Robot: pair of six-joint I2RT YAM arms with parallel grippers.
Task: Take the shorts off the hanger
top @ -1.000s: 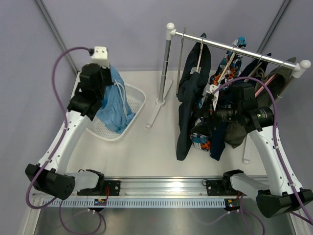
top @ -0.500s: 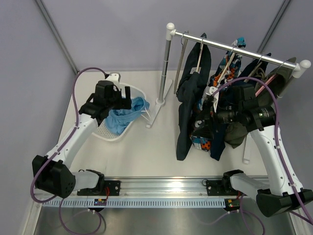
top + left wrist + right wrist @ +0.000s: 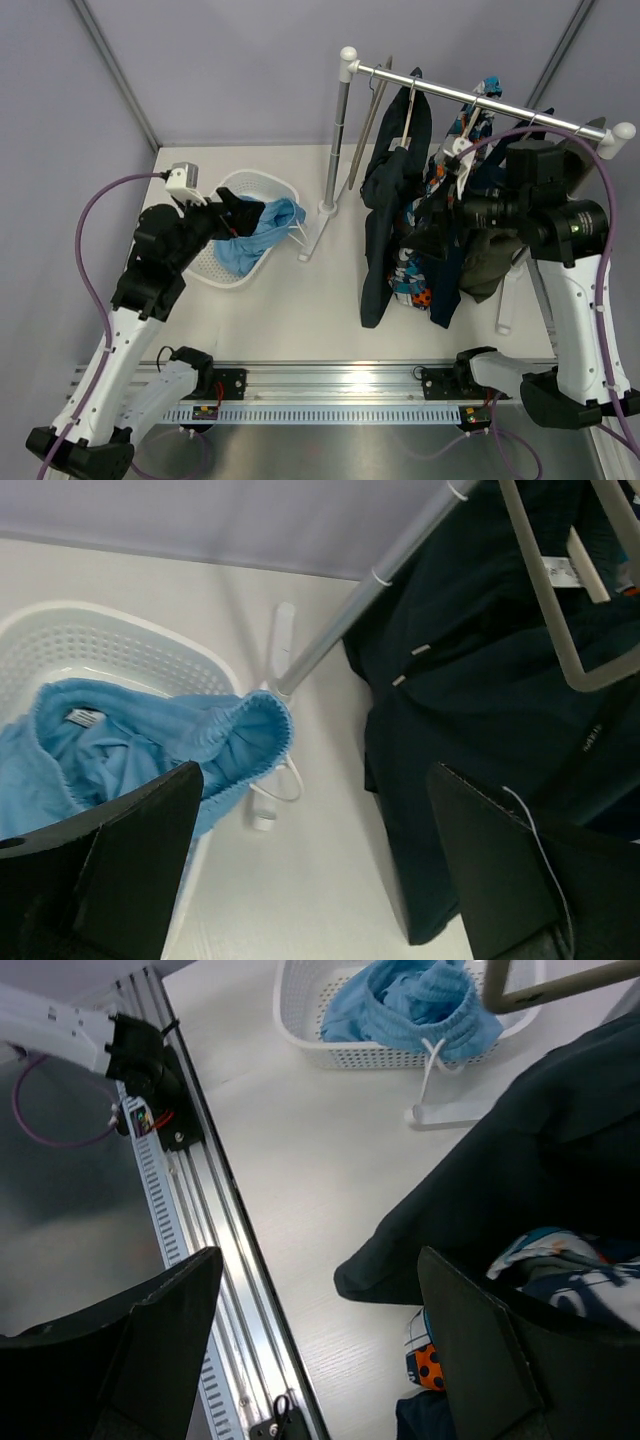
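Since a second ago the left arm has come down from holding the light blue shorts high over the basket and has drawn back toward the near left, while the right arm's wrist has shifted a little to the right beside the rack. The left gripper now sits just left of the blue cloth with its fingers spread wide and nothing between them. The light blue shorts lie in the white perforated basket, with the gathered waistband draped over its right rim and the white drawstring hanging down outside onto the table. The dark navy shorts hang from a pale hanger on the metal rail, just right of the rack's upright post, and their lower hem reaches close to the tabletop. A patterned garment in blue, white and orange hangs just beside them on the right, partly behind dark cloth. The right gripper is level with the hanging clothes, its fingers standing well apart and empty; its wrist view shows the dark hem and the table below, and the basket with the blue shorts beyond.
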